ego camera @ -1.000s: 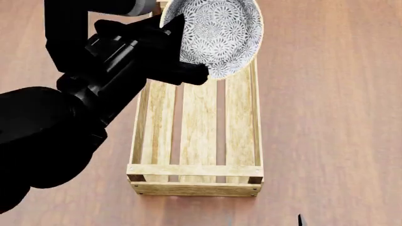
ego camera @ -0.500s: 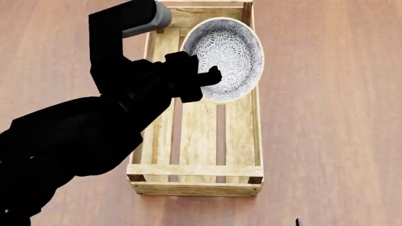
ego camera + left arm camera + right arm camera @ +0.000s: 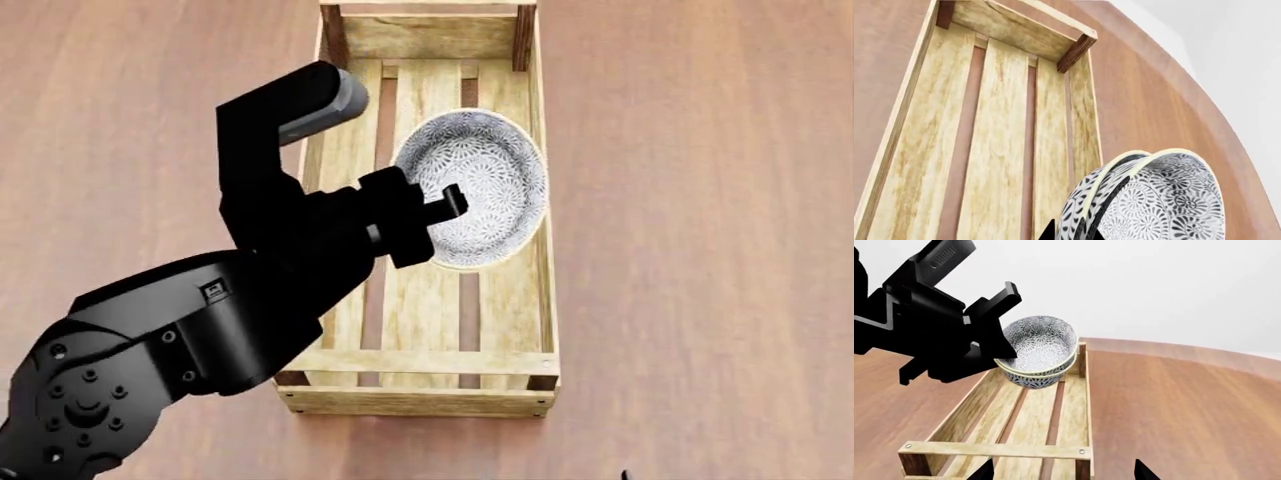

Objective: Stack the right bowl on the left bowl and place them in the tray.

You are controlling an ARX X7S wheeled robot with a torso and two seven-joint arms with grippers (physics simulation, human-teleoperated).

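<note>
Two black-and-white patterned bowls (image 3: 481, 195) are nested one inside the other, their two cream rims (image 3: 1134, 165) showing together. My left gripper (image 3: 447, 205) is shut on their rim, with the black fingertips (image 3: 1047, 231) on either side of the wall. The stacked bowls (image 3: 1037, 347) hang tilted, in the air above the tray (image 3: 541, 300), a long light-wood crate with dark corner posts. They do not touch the slats. My right gripper (image 3: 1062, 471) is open short of the tray's near end (image 3: 994, 450) and to its right, holding nothing.
The tray's slatted floor (image 3: 994, 125) is bare. The brown wooden table (image 3: 694, 240) lies around it, its curved edge (image 3: 1201, 85) beyond the tray's far end. My left arm (image 3: 200, 320) covers the tray's near left side.
My left arm has brought the stacked bowls down and nearer, from above the tray's far end to above its middle. The tray has not moved.
</note>
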